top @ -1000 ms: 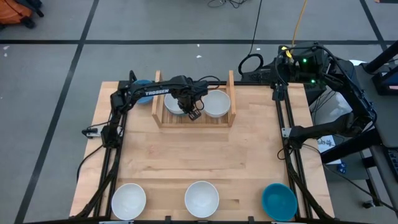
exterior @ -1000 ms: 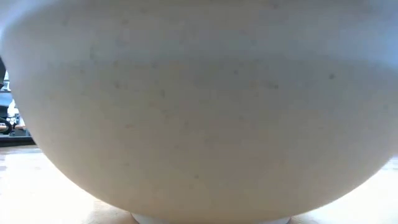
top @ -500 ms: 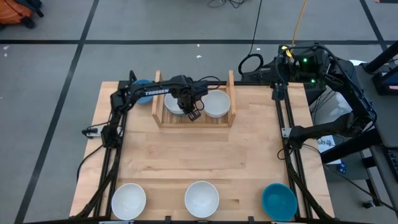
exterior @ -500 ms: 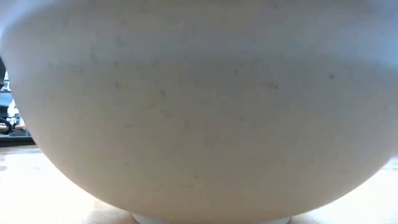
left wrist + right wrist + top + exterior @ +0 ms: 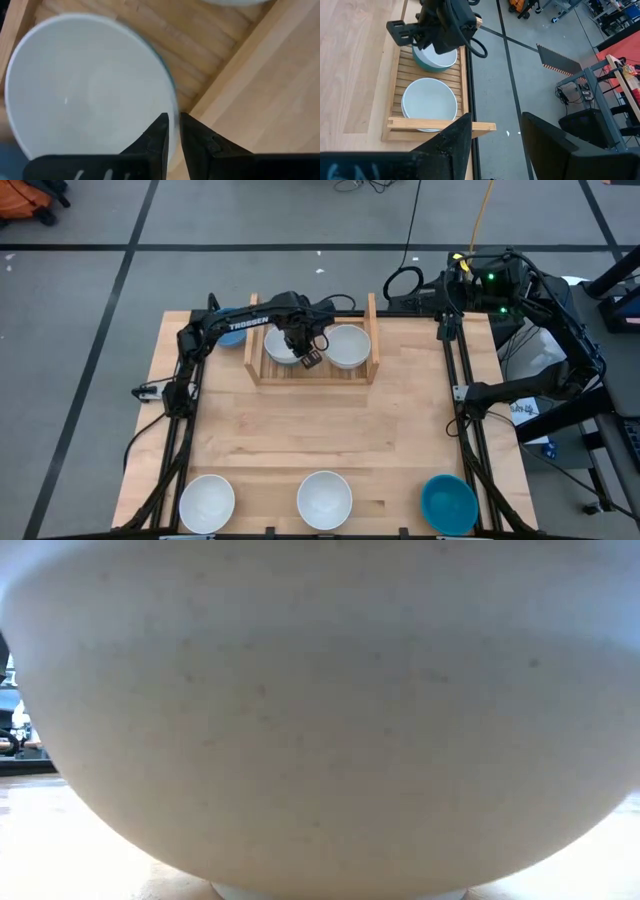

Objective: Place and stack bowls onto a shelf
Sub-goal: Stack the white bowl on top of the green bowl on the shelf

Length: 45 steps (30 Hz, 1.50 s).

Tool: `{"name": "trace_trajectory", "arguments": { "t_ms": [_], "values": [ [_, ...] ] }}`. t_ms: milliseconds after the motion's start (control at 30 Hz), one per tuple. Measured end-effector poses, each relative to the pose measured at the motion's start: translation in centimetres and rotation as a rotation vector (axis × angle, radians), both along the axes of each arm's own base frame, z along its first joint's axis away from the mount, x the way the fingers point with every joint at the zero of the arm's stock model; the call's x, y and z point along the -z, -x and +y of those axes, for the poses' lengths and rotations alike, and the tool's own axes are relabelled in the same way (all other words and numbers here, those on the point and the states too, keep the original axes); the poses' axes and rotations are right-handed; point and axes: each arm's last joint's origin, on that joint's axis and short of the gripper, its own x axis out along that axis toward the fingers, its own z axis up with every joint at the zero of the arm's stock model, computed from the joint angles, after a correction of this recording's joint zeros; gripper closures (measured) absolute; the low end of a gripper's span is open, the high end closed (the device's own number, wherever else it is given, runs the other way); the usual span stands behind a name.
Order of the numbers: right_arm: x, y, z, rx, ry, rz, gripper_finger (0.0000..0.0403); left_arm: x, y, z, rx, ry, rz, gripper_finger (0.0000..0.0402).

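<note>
**Left arm at the shelf, setting a white bowl on the stack**

In the high view, the low light-wood shelf (image 5: pixel 313 370) with two upright side boards stood at the far middle of the large wooden tabletop (image 5: pixel 320 440). The left gripper (image 5: pixel 309 359) was over the left half of the shelf, at the rim of a round white bowl (image 5: pixel 281 347). A second white bowl (image 5: pixel 348 347) lay in the right half of the shelf. A bright blue bowl (image 5: pixel 231 328) lay just outside the left side board. Well away from the shelf, at the near edge, waited two white bowls (image 5: pixel 207 502) (image 5: pixel 324 500) and one teal-blue bowl (image 5: pixel 448 502).

In the low view, one white bowl (image 5: pixel 320 710) filled nearly all the picture, so the shelf was hidden.

In the left wrist view, the two dark fingers (image 5: pixel 156 140) were close together on the rim of the white bowl, which seemed pinched between them, above the shelf slats.

In the right wrist view, the right gripper (image 5: pixel 495 135), with fingers apart and empty, waited beyond the right side board. There the left bowl sat in a dark teal bowl (image 5: pixel 427 63).

I judge the step to be placing this bowl. The next move probably calls for opening the fingers and lifting clear without dragging the stack.
</note>
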Motion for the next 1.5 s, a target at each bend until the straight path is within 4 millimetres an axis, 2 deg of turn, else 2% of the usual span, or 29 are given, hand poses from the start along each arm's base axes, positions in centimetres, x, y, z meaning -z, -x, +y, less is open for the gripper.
{"name": "trace_trajectory", "arguments": {
  "t_ms": [133, 333, 467, 567, 1100, 1400, 1500],
  "values": [
    [0.0, 0.0, 0.0, 0.000, 0.000, 0.000, 0.0236, -0.7, 0.4, -0.3, -0.004, 0.015, 0.039, 0.0348],
    [0.0, 0.0, 0.0, 0.000, 0.000, 0.000, 0.0236, -0.7, 0.1, -1.3, 0.067, 0.016, 0.045, 0.0350],
    [0.0, 0.0, 0.0, 0.000, 0.000, 0.000, 0.0236, -0.7, -0.1, -1.7, 0.082, 0.017, 0.048, 0.0378],
    [0.0, 0.0, 0.0, 0.000, 0.001, -0.002, 0.0236, -0.7, 0.0, -1.7, 0.069, 0.007, 0.062, 0.0395],
    [-0.1, -0.1, 0.0, 0.004, 0.001, -0.015, 0.0236, -0.7, -0.3, -1.5, 0.051, -0.041, 0.043, 0.0400],
    [-0.1, -0.1, 0.0, 0.003, 0.002, -0.015, 0.0236, 1.7, -0.1, -1.6, 0.064, -0.025, 0.079, 0.0400],
    [-0.1, -0.1, 0.0, 0.002, 0.004, -0.014, 0.0236, 1.8, -0.1, -1.5, 0.063, -0.028, 0.074, 0.0400]
  ]
}}
